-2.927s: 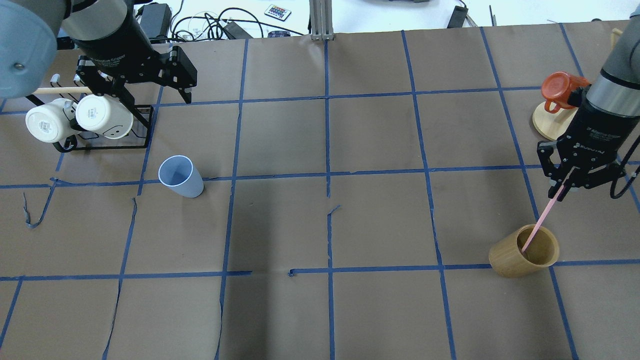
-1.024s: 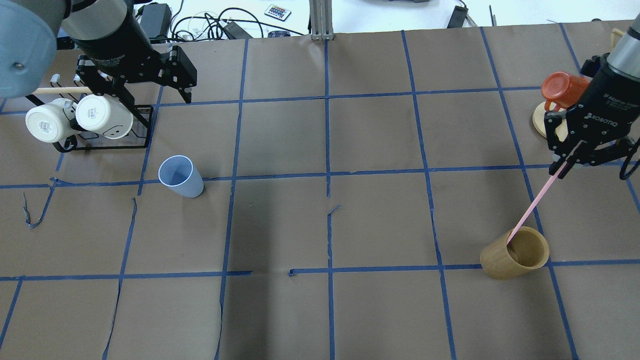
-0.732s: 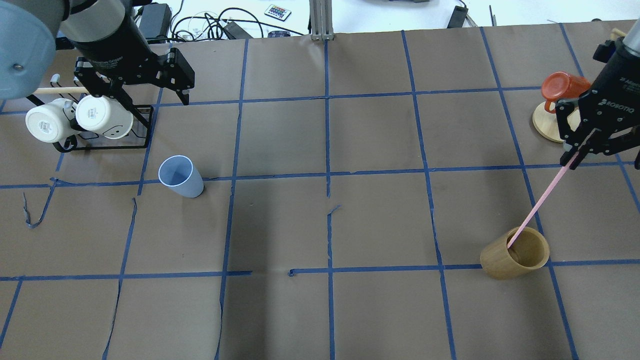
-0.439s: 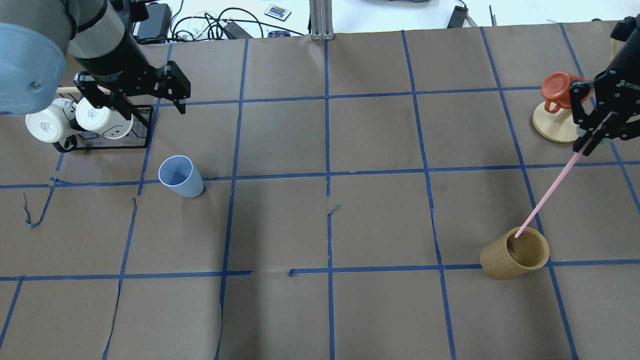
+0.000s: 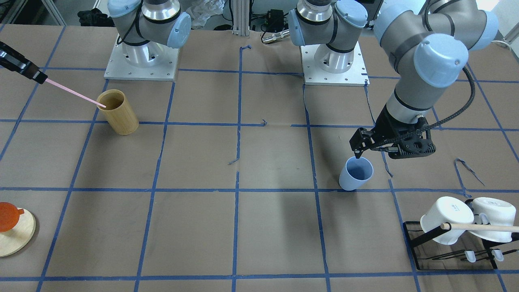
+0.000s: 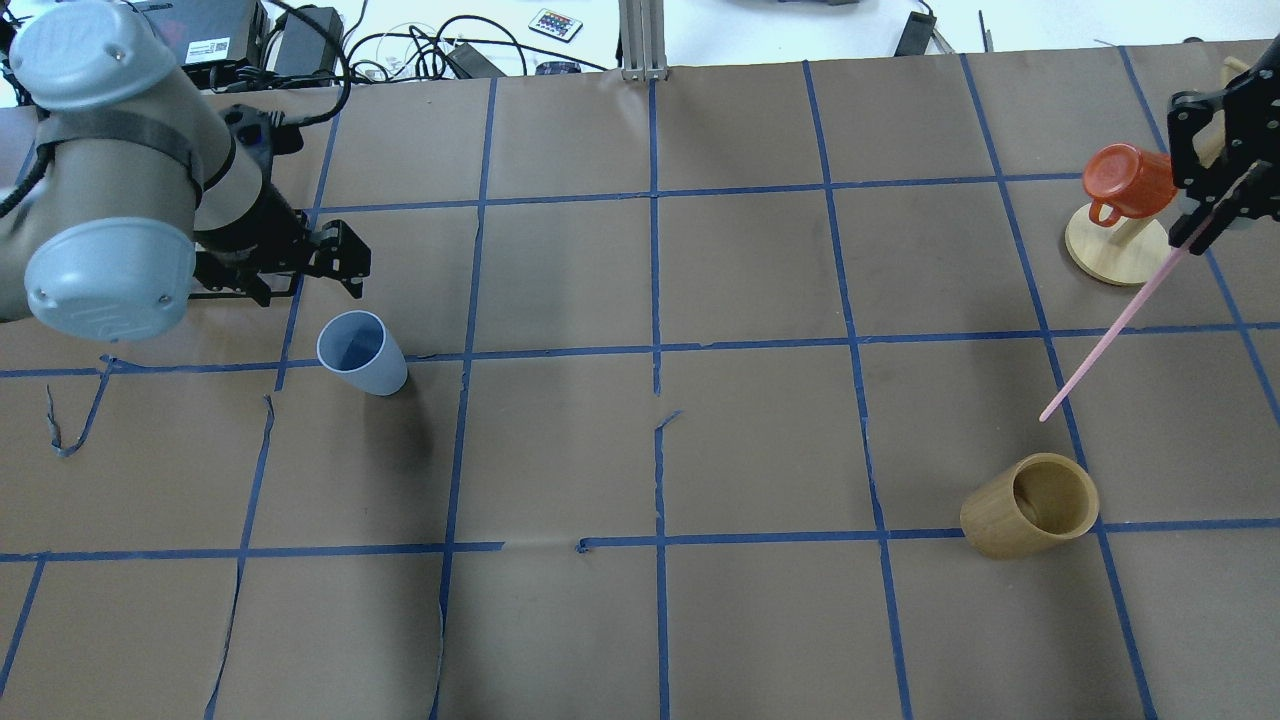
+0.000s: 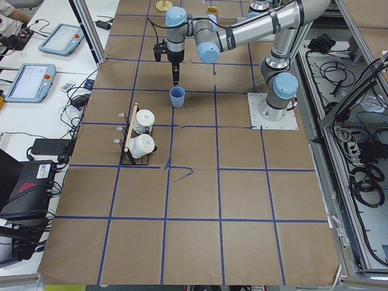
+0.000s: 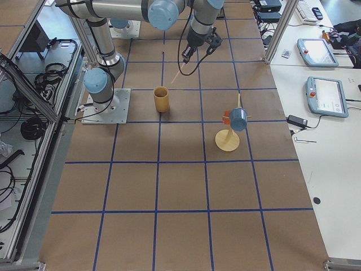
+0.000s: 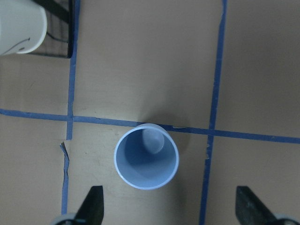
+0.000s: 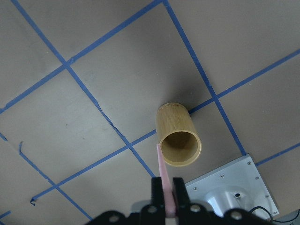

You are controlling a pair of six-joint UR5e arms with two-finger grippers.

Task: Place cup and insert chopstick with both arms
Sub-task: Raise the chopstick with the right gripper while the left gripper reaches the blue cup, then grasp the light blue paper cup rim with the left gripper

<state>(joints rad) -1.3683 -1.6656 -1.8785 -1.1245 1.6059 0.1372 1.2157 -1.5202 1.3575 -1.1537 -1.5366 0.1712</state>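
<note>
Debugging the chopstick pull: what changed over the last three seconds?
The right hand, shut on the pink chopstick, rose up and away, drawing it fully out of the bamboo holder, which shifted slightly. The left hand, open, moved from the mug rack to beside the blue cup. Blue cup unmoved.

— What is hidden?
— The mug rack is covered overhead by the left arm; the top of the chopstick is hidden inside the right gripper.
— And cut off?
— The orange mug is cut by the front view's left edge.
</note>
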